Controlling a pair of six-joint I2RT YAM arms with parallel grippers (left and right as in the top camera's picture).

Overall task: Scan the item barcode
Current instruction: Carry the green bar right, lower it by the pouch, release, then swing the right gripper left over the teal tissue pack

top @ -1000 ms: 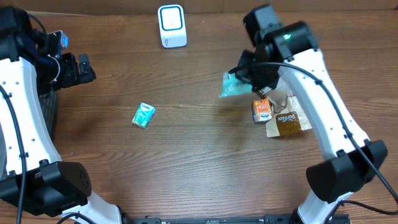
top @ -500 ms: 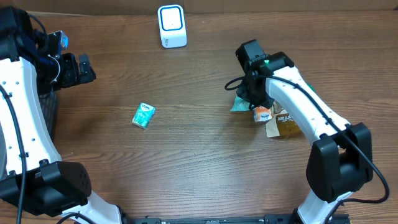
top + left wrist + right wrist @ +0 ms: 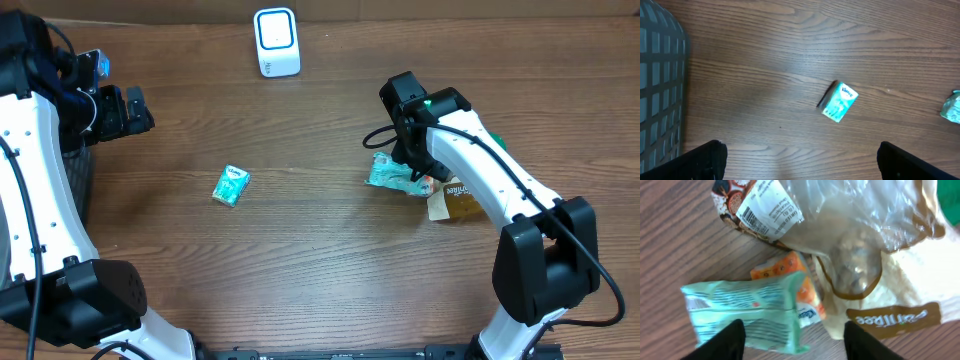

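We see the wide wooden counter [image 3: 320, 260] first. At its left edge stands a grey plastic basket [image 3: 660, 80], and we cannot tell what is in it. The white scanner [image 3: 276, 42] sits at the far side. By the right arm lies a heap of snack bags [image 3: 880, 255]. The teal pack [image 3: 745, 307] rests on the counter touching them, under the right gripper [image 3: 795, 342], whose fingers stand apart and hold nothing. We think the pack is light, soft and crinkly, so take it by one sealed end. A small tissue pack [image 3: 839, 101] lies alone mid-counter. The left gripper [image 3: 801, 157] is wide open and holds nothing.
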